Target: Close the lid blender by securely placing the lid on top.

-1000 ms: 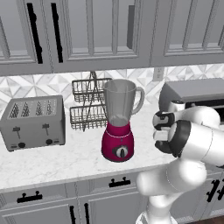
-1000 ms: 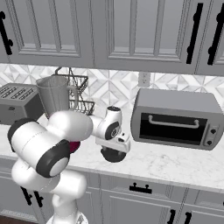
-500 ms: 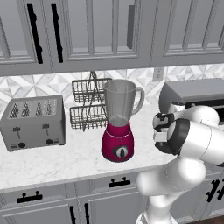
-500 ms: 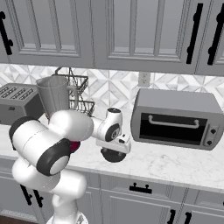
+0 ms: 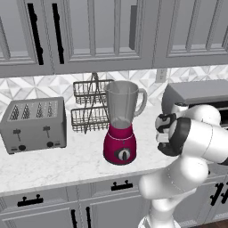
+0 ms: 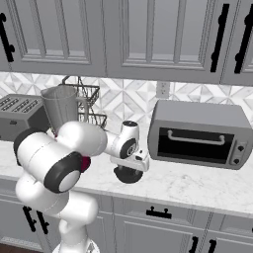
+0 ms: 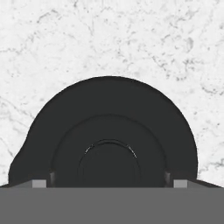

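**Now over the lid: hand lowered, grasp not yet made**

Now the hand (image 6: 129, 170) sits low over the lid (image 7: 107, 131), a black domed disc lying flat on the marble bench (image 6: 197, 185), between the blender (image 5: 121, 122) and the toaster oven (image 6: 197, 131). In the hand view the two fingertips (image 7: 39, 183) stand either side of the lid's raised centre, spread wide, and nothing is between them yet; whether they touch the disc cannot be told. So the step in hand looks like the pickup, with the placing not begun: the clear jar's mouth is uncovered.

Next, the fingers likely need to close on the lid, then lift it straight up before carrying it sideways toward the jar. The jar's rim stands well above the bench, so a good rise is called for before the crossing, and the lid should arrive level over the mouth.

Room is fair. The toaster oven is near on one side, the blender's red base on the other. Behind the jar a wire rack (image 5: 89, 107) sits close, and the upper cabinets (image 5: 111, 31) hang above, limiting headroom over the jar. The toaster (image 5: 33, 124) is well apart.
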